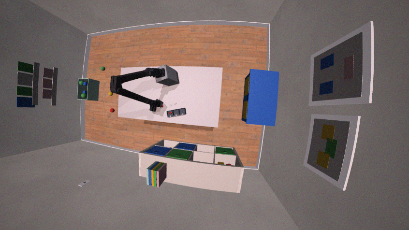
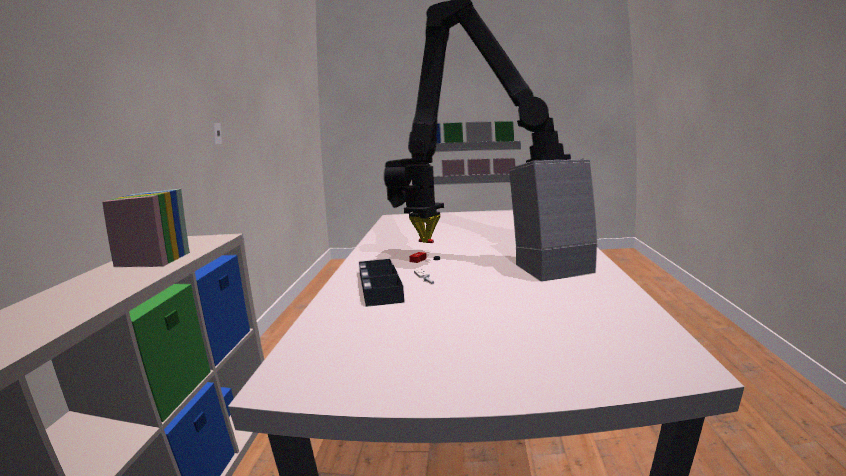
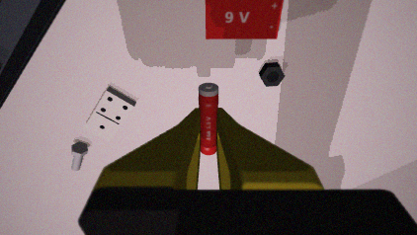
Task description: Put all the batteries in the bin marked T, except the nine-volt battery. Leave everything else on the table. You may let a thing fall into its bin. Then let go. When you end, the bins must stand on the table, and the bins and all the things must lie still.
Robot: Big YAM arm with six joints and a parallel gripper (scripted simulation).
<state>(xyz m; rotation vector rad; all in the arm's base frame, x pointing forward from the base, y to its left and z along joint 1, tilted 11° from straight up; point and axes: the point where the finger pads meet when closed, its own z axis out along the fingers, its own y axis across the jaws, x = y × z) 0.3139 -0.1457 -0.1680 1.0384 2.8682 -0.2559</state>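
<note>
1 AA batt point(image 3: 208, 119) – 1 9V point(image 3: 243, 18).

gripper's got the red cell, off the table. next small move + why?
Probably carry it sideways toward the row of dark bins. The gripper is shut on the red cylindrical battery and hangs above the table, near the 9 V battery, not over any bin. Which bin is marked T can't be read here.
</note>
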